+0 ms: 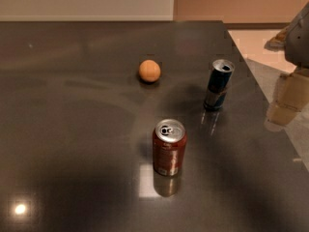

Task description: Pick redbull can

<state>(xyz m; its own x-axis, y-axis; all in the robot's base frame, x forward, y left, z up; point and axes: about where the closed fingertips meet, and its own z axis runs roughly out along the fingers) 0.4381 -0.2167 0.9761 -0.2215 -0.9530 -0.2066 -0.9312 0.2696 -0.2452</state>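
Note:
The redbull can (218,83) is slim, blue and silver with a silver top. It stands upright on the dark grey table (72,110), right of the middle and near the table's right edge. My gripper (282,108) is pale and hangs at the far right of the view, over the table's right edge. It is to the right of the can and apart from it, and it holds nothing that I can see.
A shorter, wider red soda can (169,147) stands upright in front and to the left of the redbull can. An orange ball (149,70) lies further back and to the left. The table's right edge runs diagonally just right of the redbull can, with pale floor (256,40) beyond.

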